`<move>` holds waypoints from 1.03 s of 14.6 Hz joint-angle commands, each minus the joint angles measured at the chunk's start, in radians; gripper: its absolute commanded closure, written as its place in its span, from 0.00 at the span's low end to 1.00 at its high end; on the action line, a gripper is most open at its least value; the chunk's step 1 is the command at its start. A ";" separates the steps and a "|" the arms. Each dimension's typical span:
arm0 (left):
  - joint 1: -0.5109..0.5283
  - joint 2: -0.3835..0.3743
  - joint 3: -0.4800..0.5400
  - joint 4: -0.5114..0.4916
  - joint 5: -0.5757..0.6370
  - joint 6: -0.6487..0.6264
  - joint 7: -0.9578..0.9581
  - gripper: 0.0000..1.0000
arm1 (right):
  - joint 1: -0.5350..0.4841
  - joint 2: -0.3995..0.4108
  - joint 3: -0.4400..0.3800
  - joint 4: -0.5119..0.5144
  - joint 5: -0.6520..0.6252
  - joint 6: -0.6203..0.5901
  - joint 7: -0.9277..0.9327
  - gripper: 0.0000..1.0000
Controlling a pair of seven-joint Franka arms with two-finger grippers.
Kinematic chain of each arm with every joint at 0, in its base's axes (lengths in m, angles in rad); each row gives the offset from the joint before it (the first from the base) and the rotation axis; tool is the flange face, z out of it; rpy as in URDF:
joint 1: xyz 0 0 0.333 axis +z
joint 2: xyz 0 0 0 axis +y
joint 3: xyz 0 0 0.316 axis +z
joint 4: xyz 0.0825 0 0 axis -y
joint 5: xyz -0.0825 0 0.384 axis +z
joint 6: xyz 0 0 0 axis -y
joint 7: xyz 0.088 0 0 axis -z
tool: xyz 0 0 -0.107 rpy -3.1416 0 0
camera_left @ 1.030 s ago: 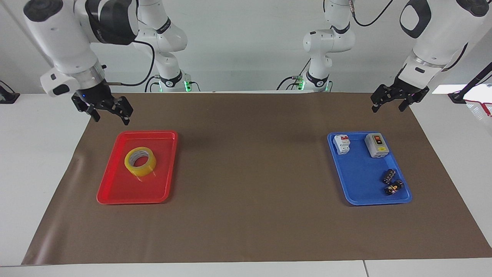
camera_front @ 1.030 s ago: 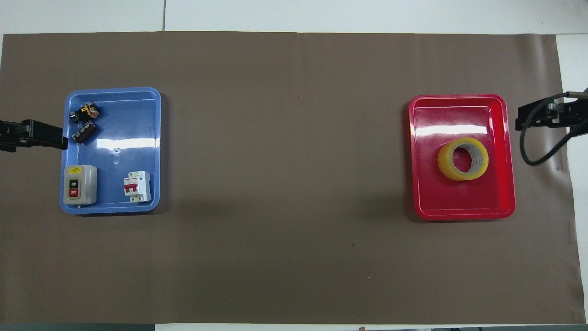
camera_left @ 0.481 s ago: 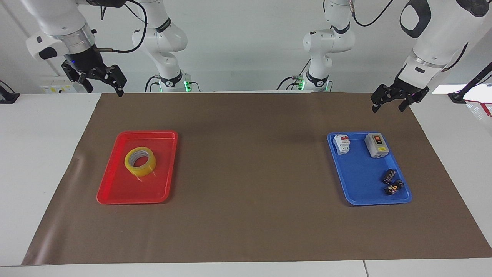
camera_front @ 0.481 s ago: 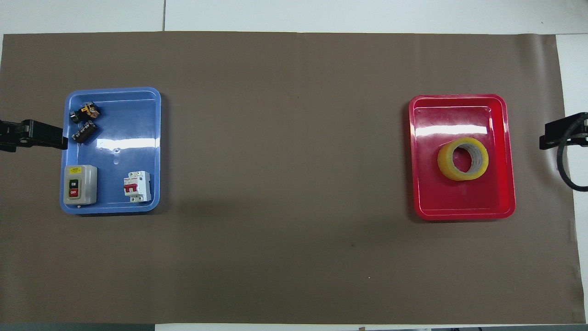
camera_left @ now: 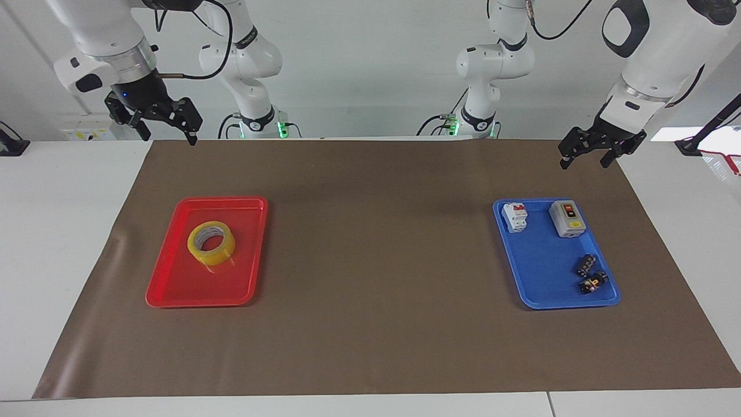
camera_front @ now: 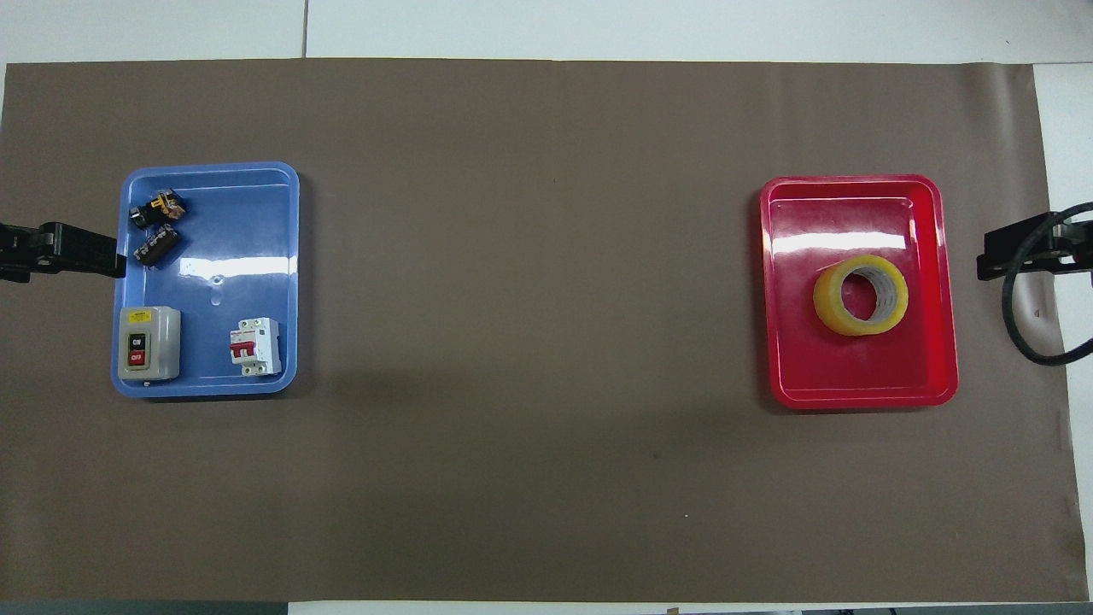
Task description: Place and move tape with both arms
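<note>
Hanging spread-fingered over the brown mat (camera_left: 370,324), my right gripper (camera_left: 168,130) and left gripper (camera_left: 589,155) both hold nothing, the tape (camera_left: 211,243) lies in the red tray (camera_left: 173,289), and the blue tray (camera_left: 535,278) carries a grey switch box (camera_front: 149,343) marked ON and OFF.

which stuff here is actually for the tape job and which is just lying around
For the job: tape in the red tray; right gripper, left gripper, both open and raised.

Lying about: blue tray, grey switch box, white breaker, two small black parts.
</note>
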 commanded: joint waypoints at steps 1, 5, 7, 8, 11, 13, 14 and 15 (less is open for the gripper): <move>0.005 -0.022 -0.002 -0.018 0.022 0.000 0.005 0.00 | -0.003 0.011 0.010 0.019 0.008 -0.017 0.005 0.00; 0.005 -0.022 -0.002 -0.018 0.022 0.000 0.005 0.00 | -0.003 0.009 0.011 0.019 0.010 -0.017 -0.004 0.00; 0.005 -0.022 -0.002 -0.018 0.024 0.000 0.005 0.00 | -0.003 0.009 0.011 0.019 0.011 -0.024 -0.012 0.00; 0.005 -0.022 -0.002 -0.018 0.022 0.000 0.005 0.00 | -0.001 0.006 0.013 0.019 0.010 -0.021 -0.014 0.00; 0.005 -0.022 -0.002 -0.018 0.022 0.000 0.005 0.00 | -0.004 0.004 0.019 0.020 0.010 -0.017 -0.015 0.00; 0.005 -0.022 -0.002 -0.018 0.022 0.000 0.005 0.00 | -0.004 0.004 0.019 0.020 0.010 -0.017 -0.021 0.00; 0.005 -0.022 -0.002 -0.018 0.022 0.000 0.005 0.00 | -0.003 0.004 0.019 0.020 0.010 -0.017 -0.023 0.00; 0.005 -0.022 -0.002 -0.018 0.022 0.000 0.005 0.00 | -0.003 0.003 0.019 0.019 0.011 -0.019 -0.023 0.00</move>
